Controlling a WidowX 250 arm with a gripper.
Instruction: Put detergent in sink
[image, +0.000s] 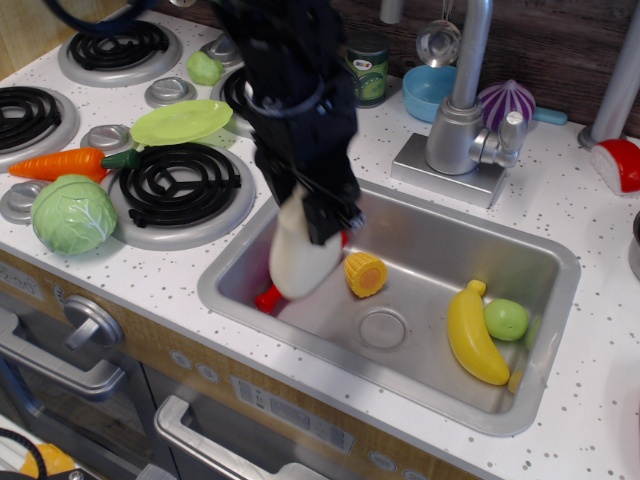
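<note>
We see the black gripper (322, 205) pinching the neck of the cream-white detergent bottle (300, 258), which hangs above the left part of the steel sink (540, 262), hiding most of the red ketchup bottle (268, 297). Just beside it in the basin lie a corn piece (365, 273), then a banana (472, 337) touching a green fruit (506, 319).

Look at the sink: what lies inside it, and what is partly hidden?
Inside the sink lie a corn piece, a banana and a green fruit. The detergent, held by the gripper, covers most of a red bottle.
</note>
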